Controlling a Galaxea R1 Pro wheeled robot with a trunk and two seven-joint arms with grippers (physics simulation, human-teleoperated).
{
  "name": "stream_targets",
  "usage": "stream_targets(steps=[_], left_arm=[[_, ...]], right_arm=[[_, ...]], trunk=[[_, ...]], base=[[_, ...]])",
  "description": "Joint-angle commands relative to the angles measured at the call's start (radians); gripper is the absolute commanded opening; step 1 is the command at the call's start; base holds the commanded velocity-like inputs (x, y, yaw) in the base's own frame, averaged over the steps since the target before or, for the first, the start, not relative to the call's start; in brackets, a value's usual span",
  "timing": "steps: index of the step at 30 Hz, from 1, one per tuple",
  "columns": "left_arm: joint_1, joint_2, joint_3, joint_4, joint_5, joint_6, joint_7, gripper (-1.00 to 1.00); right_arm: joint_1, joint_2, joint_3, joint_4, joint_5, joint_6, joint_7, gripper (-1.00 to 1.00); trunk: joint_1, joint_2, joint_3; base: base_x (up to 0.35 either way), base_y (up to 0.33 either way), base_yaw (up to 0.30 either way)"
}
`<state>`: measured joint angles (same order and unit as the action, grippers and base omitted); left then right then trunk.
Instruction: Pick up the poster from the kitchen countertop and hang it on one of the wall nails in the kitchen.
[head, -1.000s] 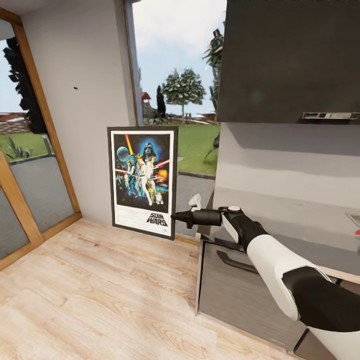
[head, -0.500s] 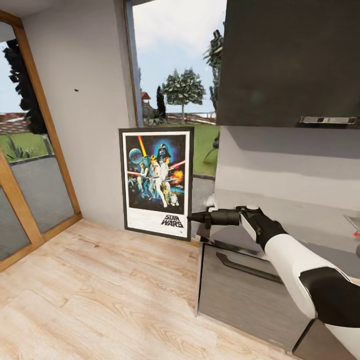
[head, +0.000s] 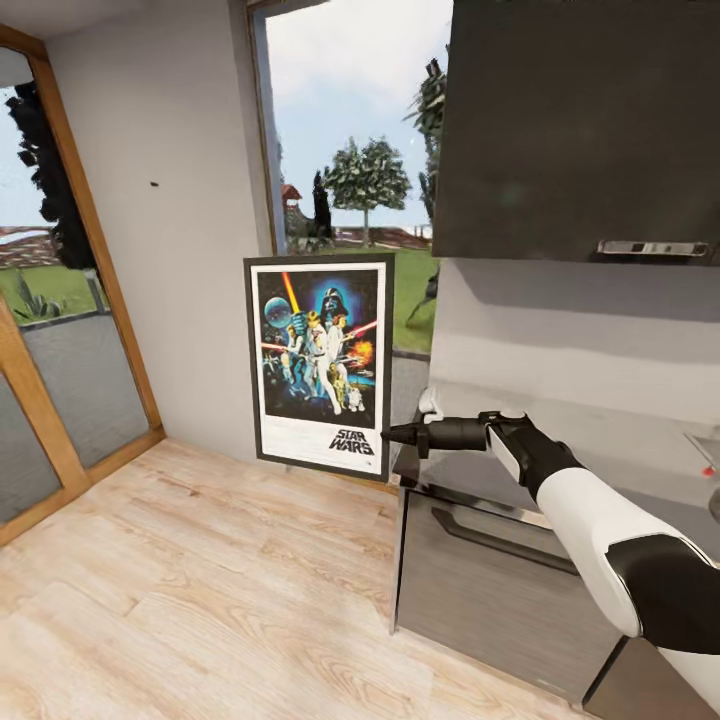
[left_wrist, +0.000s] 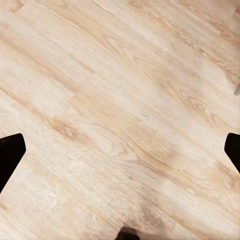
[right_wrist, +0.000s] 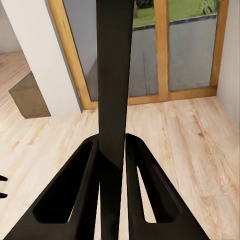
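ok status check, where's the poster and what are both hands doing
Right gripper shut on poster edge, held upright off the floor. Left gripper open over the floor. Nail up left on the wall, nothing between.

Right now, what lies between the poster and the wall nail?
Only bare pale wall in the head view: the nail sits up-left of the poster, held by the right gripper.

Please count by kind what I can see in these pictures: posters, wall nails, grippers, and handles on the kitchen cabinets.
Poster: 1
Wall nail: 1
Grippers: 2, right gripper and left gripper
Cabinet handles: 2, upper handle and lower handle
Total: 6
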<state>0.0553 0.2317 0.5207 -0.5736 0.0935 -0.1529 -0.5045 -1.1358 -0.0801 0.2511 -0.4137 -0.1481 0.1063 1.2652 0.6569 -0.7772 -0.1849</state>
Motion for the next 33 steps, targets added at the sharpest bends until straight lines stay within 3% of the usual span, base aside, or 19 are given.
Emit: stream_targets(steps=[1, 33], left_arm=[[0.0, 0.0, 0.001, 0.0, 0.009, 0.003, -0.006, 1.0], [0.0, 0.0, 0.002, -0.002, 0.009, 0.003, -0.006, 1.0]], right_arm=[[-0.001, -0.001, 0.007, 0.0, -0.011, 0.014, 0.003, -1.0], [-0.001, 0.0, 0.005, 0.0, -0.013, 0.013, 0.002, -1.0]], trunk=[[-0.004, 0.006, 0.002], [-0.126, 0.23, 0.102]], base=[[0.0, 0.0, 0.0], [0.0, 0.0, 0.0]])
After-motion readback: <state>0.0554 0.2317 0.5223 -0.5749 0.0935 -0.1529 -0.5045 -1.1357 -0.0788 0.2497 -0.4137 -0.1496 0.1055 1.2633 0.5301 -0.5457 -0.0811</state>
